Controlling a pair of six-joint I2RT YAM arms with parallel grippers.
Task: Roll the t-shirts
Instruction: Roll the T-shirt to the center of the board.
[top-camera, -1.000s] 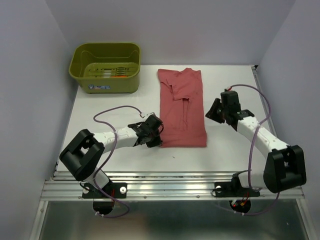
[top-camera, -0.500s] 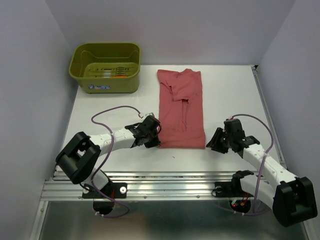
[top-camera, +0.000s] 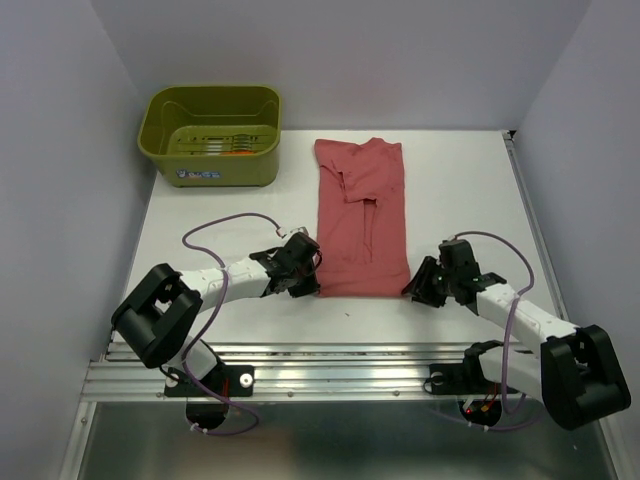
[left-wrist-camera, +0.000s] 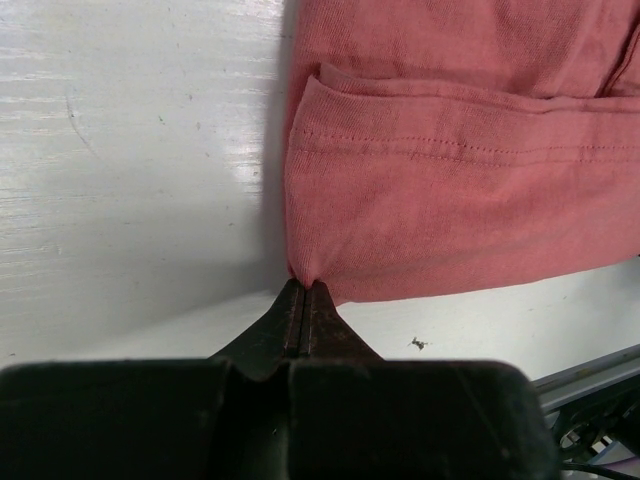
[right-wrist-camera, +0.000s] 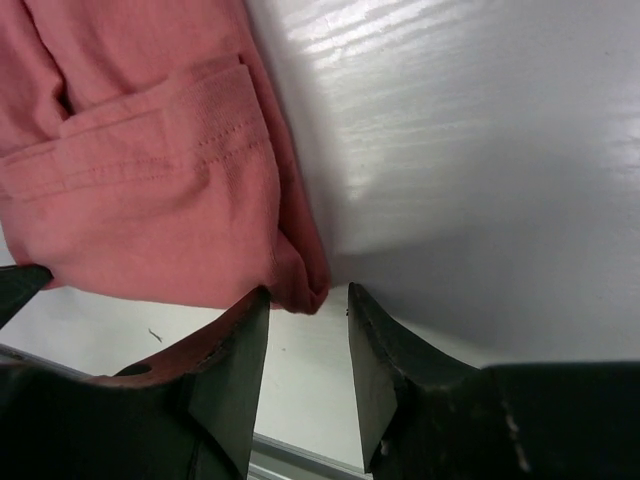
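- Basket (top-camera: 213, 166): olive-green, at the far-left corner of the table (top-camera: 460, 170), well apart from the work. It plays no part in this step.
- Left gripper (top-camera: 308, 283): your left wrist view shows it (left-wrist-camera: 303, 291) with jaws pressed together, and the near-left hem corner of the shirt is pinched at their very tip. That corner reads as secured.
- T-shirt (top-camera: 364, 220): muted rose-red, lying flat at mid-table, to the right of the basket.
  - It is folded to a narrow strip with the sleeves tucked inward.
  - The long axis runs near to far, with the collar at the far end and the hem at the near end, towards the arm bases.
  - The stitched hem band shows in both wrist views (left-wrist-camera: 460, 190) (right-wrist-camera: 150, 170).
- Right gripper (top-camera: 419, 288): its jaws stand apart and straddle the near-right hem corner, as the right wrist view (right-wrist-camera: 307, 296) shows. The cloth sits between the fingers but is not yet gripped.
- Step in hand, by judgement: you are taking hold of both hem corners to start the roll.
- Next move calls for:
  - Close the right jaws on that corner.
  - Lift both corners level and turn the hem over towards the collar, keeping the two sides even so the roll stays square to the long axis.
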